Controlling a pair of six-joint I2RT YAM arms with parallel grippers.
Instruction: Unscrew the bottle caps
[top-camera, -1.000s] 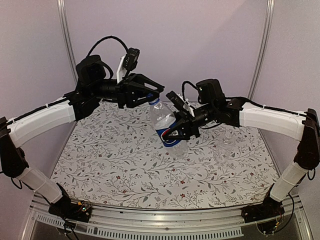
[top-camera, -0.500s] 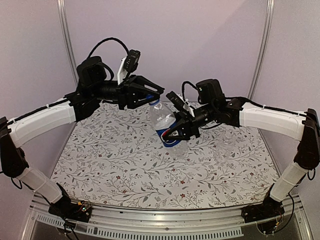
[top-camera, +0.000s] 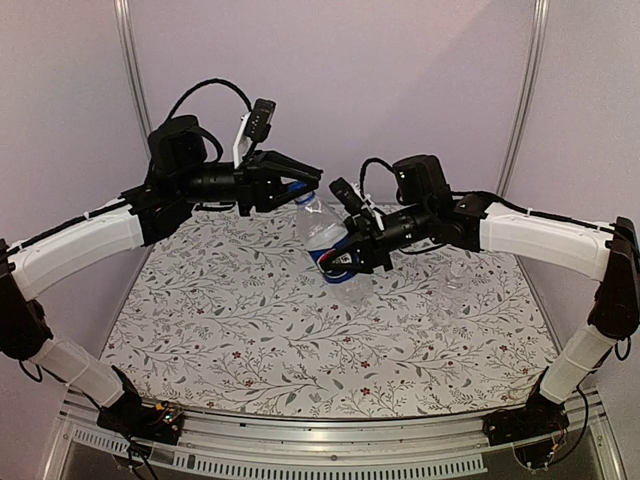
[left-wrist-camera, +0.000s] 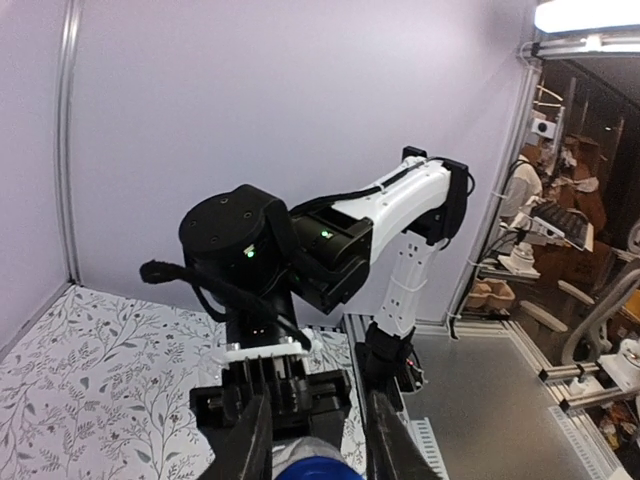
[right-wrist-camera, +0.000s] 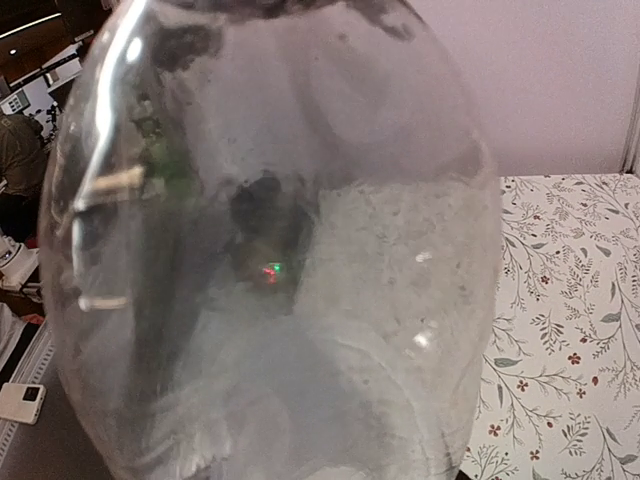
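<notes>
The Pepsi bottle (top-camera: 322, 232), clear with a blue label band, is held tilted above the table. My right gripper (top-camera: 345, 262) is shut on its labelled lower body. In the right wrist view the bottle (right-wrist-camera: 300, 250) fills the frame and hides the fingers. My left gripper (top-camera: 303, 188) sits over the bottle's neck, shut on the blue cap (top-camera: 297, 188). In the left wrist view the blue cap (left-wrist-camera: 318, 470) lies between my two fingers (left-wrist-camera: 250, 440) at the bottom edge. The plain bottle (top-camera: 455, 270) stands on the table below my right arm in the top view, its whitish cap visible.
The table carries a floral cloth (top-camera: 250, 330). Metal frame posts (top-camera: 130, 60) stand at the back left and back right (top-camera: 525, 80), with purple walls behind. An aluminium rail (top-camera: 330, 435) runs along the near edge between the arm bases.
My left gripper has closed in on the blue cap and turned. The bottle top has shifted slightly left and up, and my right gripper has tilted with the bottle.
</notes>
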